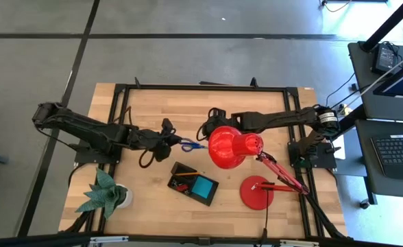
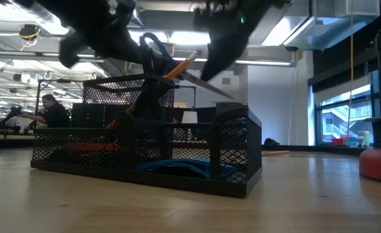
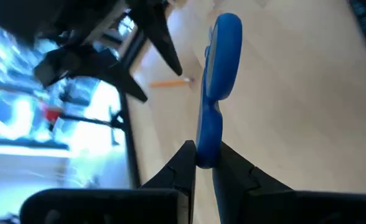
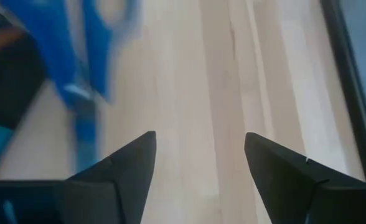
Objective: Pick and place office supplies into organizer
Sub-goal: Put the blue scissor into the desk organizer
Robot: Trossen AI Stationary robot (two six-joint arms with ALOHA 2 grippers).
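- I took the organizer point(image 1: 193, 184) as my landmark: the low black mesh tray sat on the wooden table point(image 1: 153, 110), toward its front edge.
- My left gripper point(image 1: 168, 143) hung over the table just behind the organizer, its jaws pinched narrow on the blue-handled scissors point(image 1: 190, 145).
- From the left wrist I saw both fingers point(image 3: 183, 168) clamped on one blue handle loop, the scissors point(image 3: 215, 93) lifted clear of the wood.
- My right gripper point(image 1: 205, 130) sat just beyond the scissors, farther behind the organizer, jaws spread wide and holding nothing.
- The right wrist view showed bare wood between its fingertips point(image 4: 136, 155), with the scissors point(image 4: 83, 81) off to one side.
- A blue sticky-note pad point(image 1: 203, 186) lay in the organizer's larger compartment, and a pencil point(image 1: 185, 174) lay in the compartment beside it.
- One more pencil point(image 3: 170, 81) lay loose on the table behind the organizer.
- The red desk lamp point(image 1: 234, 147) stood beside the organizer, its shade over the table next to the right gripper.
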